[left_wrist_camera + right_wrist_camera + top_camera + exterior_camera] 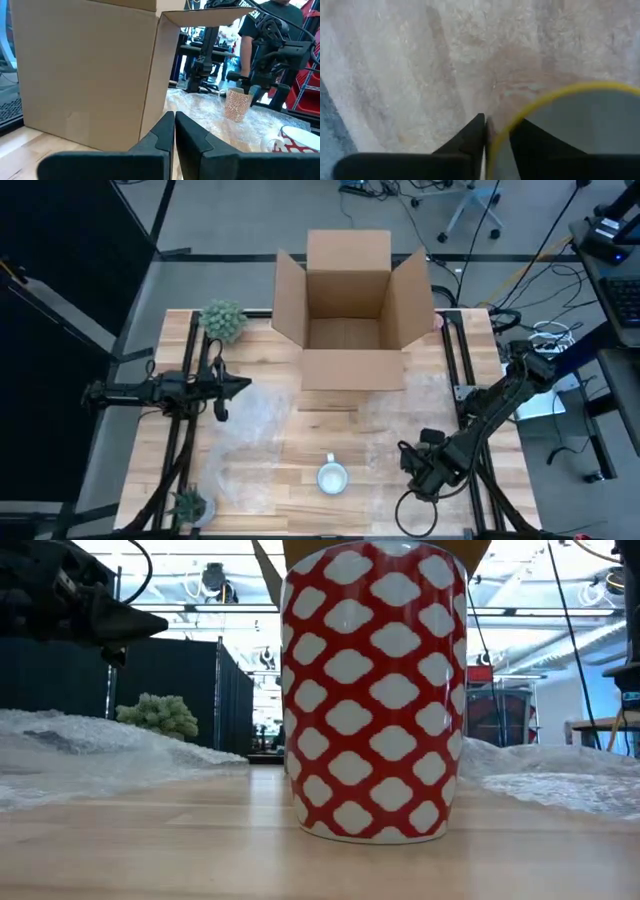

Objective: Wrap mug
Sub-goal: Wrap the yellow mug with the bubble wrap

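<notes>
A red mug (375, 690) patterned with white cloud-like shapes stands on the pale wooden worktop (290, 435), white inside, near a plain brown cardboard box (345, 310) and green plants (222, 321).

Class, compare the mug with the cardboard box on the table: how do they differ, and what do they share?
The mug is small and round; the cardboard box is far larger and square-cornered, with its flaps spread. The mug bears a red-and-white pattern; the box is plain brown. Both stand upright on the wooden table, open at the top.
</notes>
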Robot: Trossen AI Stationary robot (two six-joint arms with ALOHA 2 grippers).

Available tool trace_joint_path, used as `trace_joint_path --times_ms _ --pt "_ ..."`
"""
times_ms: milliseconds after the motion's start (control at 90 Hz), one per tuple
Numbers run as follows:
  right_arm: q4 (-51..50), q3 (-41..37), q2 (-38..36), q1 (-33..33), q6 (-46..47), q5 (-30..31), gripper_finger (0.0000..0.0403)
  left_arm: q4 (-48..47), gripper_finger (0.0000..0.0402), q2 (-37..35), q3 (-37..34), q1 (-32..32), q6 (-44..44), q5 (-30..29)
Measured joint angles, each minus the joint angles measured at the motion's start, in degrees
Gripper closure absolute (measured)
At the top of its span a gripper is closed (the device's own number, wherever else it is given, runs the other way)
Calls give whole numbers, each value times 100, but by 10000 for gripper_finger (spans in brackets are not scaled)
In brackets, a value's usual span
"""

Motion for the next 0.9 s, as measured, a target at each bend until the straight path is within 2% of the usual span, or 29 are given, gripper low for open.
trace_joint_path --times_ms 111,256,500,600,900 --pt "-134 70 -31 -2 93 -1 269 0 402 0 0 0 0 7" --pt "-723 579 -48 -2 19 -169 232 -1 402 0 0 0 0 9" --pt "-1486 1561 -52 36 48 -270 223 -4 402 0 0 0 0 48" --pt "-1082 1661 -53 191 442 -93 226 -7 402 0 0 0 0 48" --pt "533 1661 263 957 1612 -96 237 -9 402 0 0 0 -2 94"
